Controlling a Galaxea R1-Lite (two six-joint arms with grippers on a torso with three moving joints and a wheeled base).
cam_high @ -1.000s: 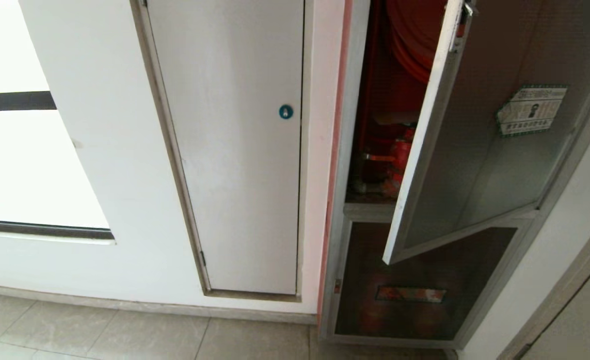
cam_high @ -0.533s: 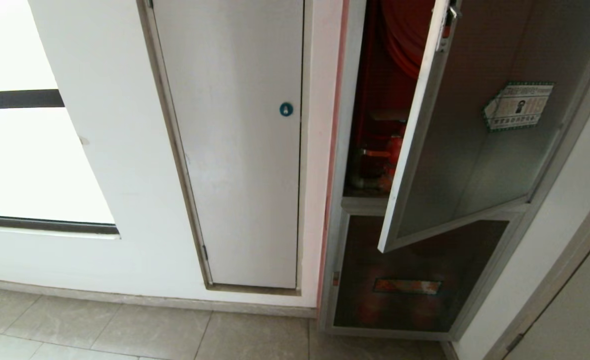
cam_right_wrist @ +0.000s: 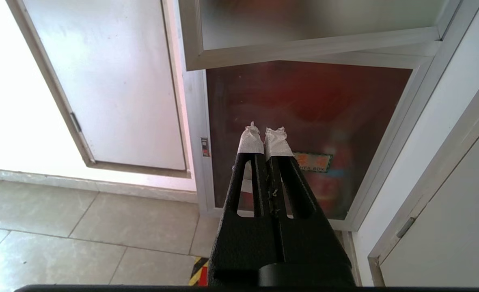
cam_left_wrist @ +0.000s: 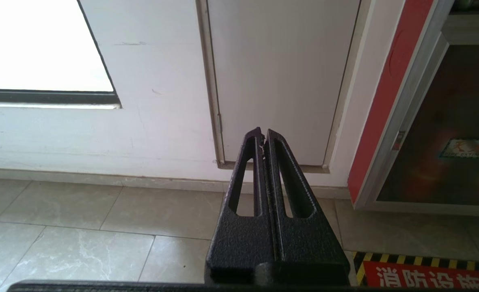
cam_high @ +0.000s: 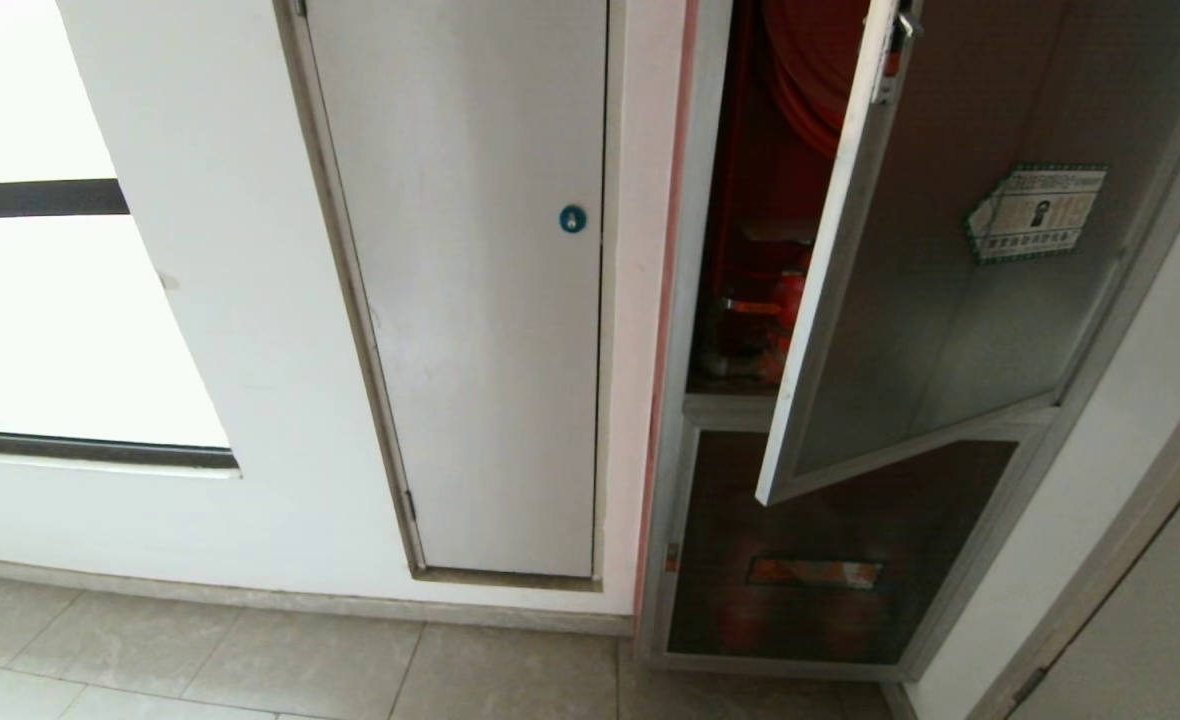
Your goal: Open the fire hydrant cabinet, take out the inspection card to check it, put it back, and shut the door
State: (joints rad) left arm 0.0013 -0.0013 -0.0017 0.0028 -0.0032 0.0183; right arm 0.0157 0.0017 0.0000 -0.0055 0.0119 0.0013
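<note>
We counted one fire hydrant cabinet [cam_high: 680, 300], tall and silver-framed with a red lining, standing ahead of our right gripper [cam_right_wrist: 264, 136] and off to the right of our left gripper [cam_left_wrist: 262, 134]. It had two glass fronts. The larger was the door [cam_high: 950, 300], a silver-framed dark tinted panel swung partly open above and ahead of the right gripper, bearing one green-bordered white sticker [cam_high: 1037, 212]. The shorter lower panel [cam_high: 840, 560], directly ahead of the right gripper's white-wrapped fingertips [cam_right_wrist: 249, 142], was closed and carried one orange label [cam_high: 814, 572]. One plain white panel [cam_high: 470, 290] with one small blue round lock [cam_high: 572, 218] stood straight ahead of the left gripper. Through the door gap we saw one red hose reel [cam_high: 810, 60] and one red valve [cam_high: 785, 310]. We could not see the inspection card.

Both of our grippers hung low over the tiled floor [cam_high: 250, 660], each with fingers pressed together and holding nothing.

Against half a second earlier, nothing differed; against a full second earlier, the whole view had shifted, the door itself standing at the same angle.
</note>
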